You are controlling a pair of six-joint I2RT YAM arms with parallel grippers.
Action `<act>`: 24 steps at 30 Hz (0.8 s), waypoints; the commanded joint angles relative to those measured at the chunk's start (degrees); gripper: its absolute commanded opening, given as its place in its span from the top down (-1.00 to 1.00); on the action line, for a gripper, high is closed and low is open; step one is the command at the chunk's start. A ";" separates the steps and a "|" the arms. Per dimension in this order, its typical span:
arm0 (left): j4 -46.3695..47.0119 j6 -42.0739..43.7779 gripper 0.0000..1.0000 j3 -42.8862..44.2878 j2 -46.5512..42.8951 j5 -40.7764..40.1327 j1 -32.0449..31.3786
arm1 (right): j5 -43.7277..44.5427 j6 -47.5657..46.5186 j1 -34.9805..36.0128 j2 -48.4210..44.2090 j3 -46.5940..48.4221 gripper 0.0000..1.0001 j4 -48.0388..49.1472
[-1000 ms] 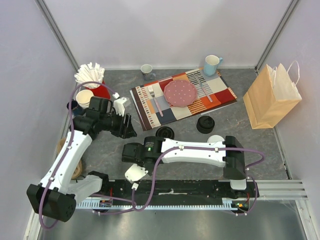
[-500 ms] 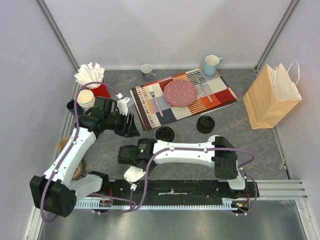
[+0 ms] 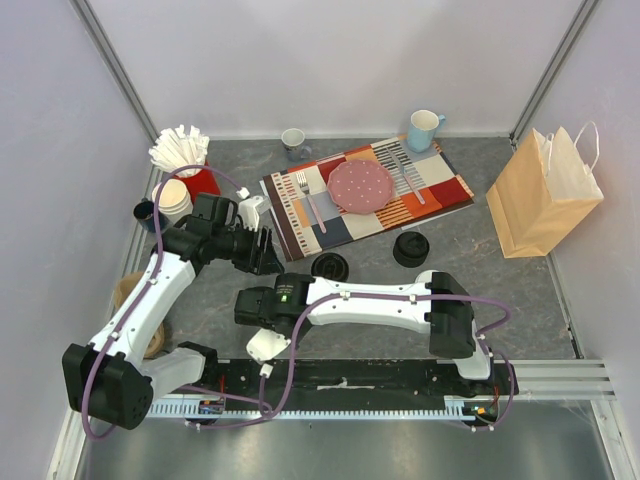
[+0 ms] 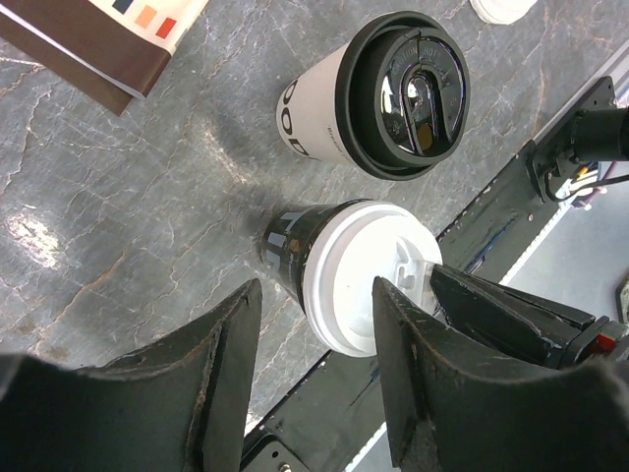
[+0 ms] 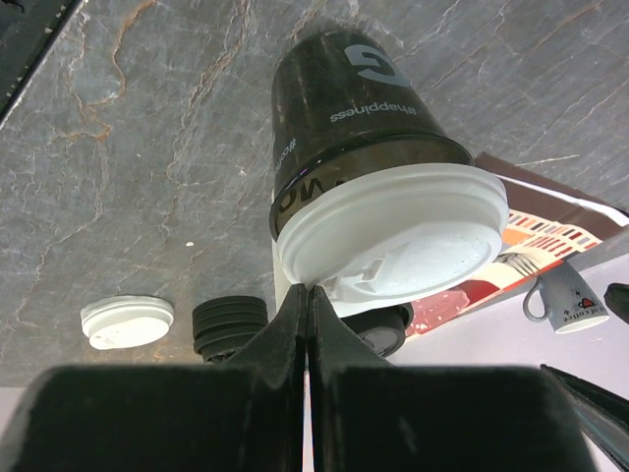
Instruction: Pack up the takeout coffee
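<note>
The black cup (image 4: 334, 270) stands upright on the table (image 4: 118, 197), white lid on, near the table's 6 o'clock edge. The white cup (image 4: 378, 98), upright with its black lid on, stands just beside it at its 1 o'clock in the left wrist view; the two are not touching.

The left gripper (image 4: 314, 290) is half open and grips nothing; the black cup shows in the gap ahead of its fingers. The right gripper (image 5: 308, 295) has its fingers pressed together, only a seam between them and nothing in them. Its tips sit at the white lid's rim; I cannot tell if they touch.

From above, the right arm hides the black cup. The mat (image 3: 445, 185) lies at the white cup's 12 o'clock. The bag (image 3: 540, 200) stands at the table's 3 o'clock, well apart from the cups.
</note>
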 commanded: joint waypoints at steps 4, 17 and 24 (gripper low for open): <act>2.11 -1.89 -0.10 -0.10 0.00 2.02 -0.21 | 2.16 0.21 -0.06 0.99 1.50 1.00 -1.95; 1.84 -1.98 -0.10 -0.01 0.00 1.75 -0.29 | 0.40 -0.67 -0.68 2.31 0.88 1.00 -1.77; 1.84 -1.89 -0.11 -0.01 0.00 1.75 -0.21 | -0.21 -1.11 -0.85 2.49 1.06 1.00 -1.33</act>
